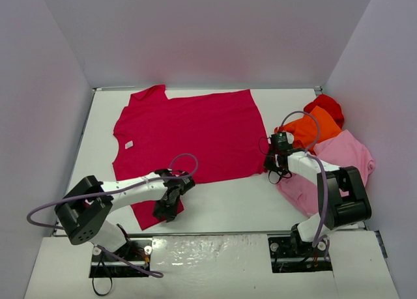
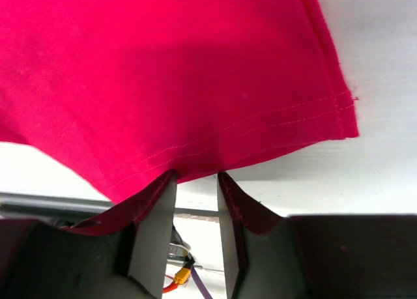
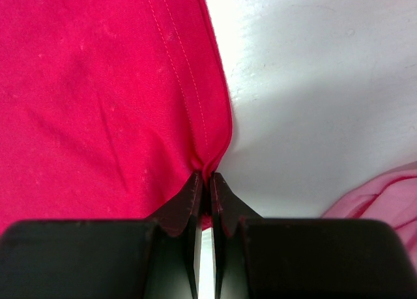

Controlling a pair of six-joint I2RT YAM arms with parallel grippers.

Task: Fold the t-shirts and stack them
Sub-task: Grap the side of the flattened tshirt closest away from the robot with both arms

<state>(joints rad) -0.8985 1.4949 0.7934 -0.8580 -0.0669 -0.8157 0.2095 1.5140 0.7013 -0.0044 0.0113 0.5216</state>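
Bright, even light is falling from above, whitening the table [image 1: 228,201] and walls. Soft shadows are lying under both arms. In the wrist views, the near fingers [image 2: 153,234] are looking dark and slightly blurred, and the shirt [image 2: 163,71] is casting a grey shadow just ahead of them.

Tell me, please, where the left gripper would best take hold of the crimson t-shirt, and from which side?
Probably the stitched hem of the near sleeve, approached from the table's near edge. The crimson t-shirt lies flat, that hem faces the left gripper, and the right gripper pinches the bottom corner.
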